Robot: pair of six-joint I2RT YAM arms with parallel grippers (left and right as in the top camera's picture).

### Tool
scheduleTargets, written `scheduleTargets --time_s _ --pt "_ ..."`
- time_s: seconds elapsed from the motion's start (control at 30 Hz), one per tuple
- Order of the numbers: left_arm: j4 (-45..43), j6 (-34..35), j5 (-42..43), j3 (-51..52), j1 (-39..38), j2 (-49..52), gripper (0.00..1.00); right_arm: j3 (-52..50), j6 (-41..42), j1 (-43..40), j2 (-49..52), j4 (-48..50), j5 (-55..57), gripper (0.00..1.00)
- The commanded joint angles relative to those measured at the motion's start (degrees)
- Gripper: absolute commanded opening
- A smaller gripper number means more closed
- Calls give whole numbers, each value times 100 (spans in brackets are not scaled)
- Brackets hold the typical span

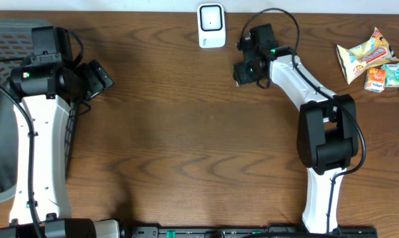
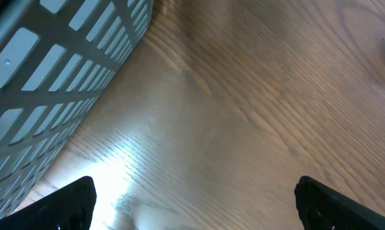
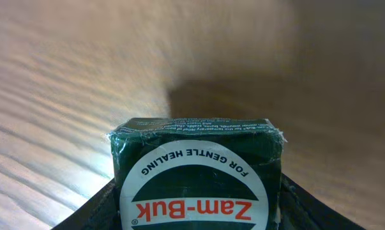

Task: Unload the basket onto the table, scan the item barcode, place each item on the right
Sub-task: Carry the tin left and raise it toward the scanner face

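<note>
Dark green in colour, the rectangular cardboard Zam-Buk box (image 3: pixel 198 160) sits clamped between the right fingers (image 3: pixel 93 214), which press on both its sides, closed only to the box's width. It is at the far middle of the brown wooden table (image 1: pixel 186 132), near the white upright barcode scanner (image 1: pixel 211 25). I cannot tell whether it rests on the wood or hangs above it. Spread fully wide over bare wood, the left fingers (image 2: pixel 58 204) hold nothing, beside the grey mesh basket (image 2: pixel 52 70). At the far right edge lie colourful snack packets (image 1: pixel 374 56).
</note>
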State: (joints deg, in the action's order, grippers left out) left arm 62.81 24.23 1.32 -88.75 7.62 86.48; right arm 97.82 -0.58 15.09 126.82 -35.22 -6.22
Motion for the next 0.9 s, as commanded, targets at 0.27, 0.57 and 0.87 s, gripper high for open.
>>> scheduleTargets --time_s 0.27,0.57,0.87 --pt "13 52 -33 -39 9 -2 98 997 529 310 15 1650 -229 63" --pt "13 52 -33 -39 9 -2 98 997 527 636 157 3279 400 63" --pt "15 52 -33 -39 9 -2 98 997 623 675 181 2503 481 75"
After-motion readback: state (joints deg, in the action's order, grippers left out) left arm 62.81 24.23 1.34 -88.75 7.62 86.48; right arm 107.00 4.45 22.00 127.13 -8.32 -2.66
